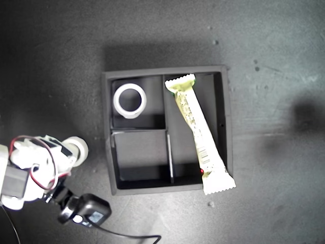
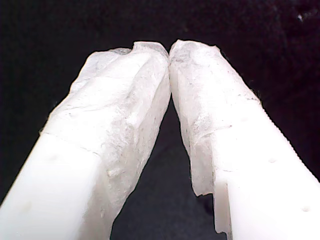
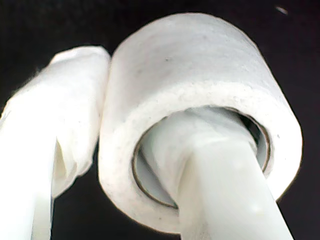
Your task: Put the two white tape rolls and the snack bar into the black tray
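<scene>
White paper-wrapped fingers of my second gripper (image 3: 105, 115) pinch the smaller white tape roll (image 3: 200, 90) through its hole, outside the square black tray (image 1: 107, 127), which holds the wider roll (image 1: 130, 100) and cream snack bar (image 1: 195, 127), likely needing carrying in; my first gripper (image 2: 169, 50) is pressed together, empty.

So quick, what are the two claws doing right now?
My first gripper: closed, empty.
My second gripper: closed on a white tape roll.

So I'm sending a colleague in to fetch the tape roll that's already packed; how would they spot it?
Find the square black tray mid-table. In the exterior view, its upper-left compartment holds one wide white tape ring, lying flat. The only other tray item is a long cream snack bar; the other roll is held on my second gripper.
</scene>
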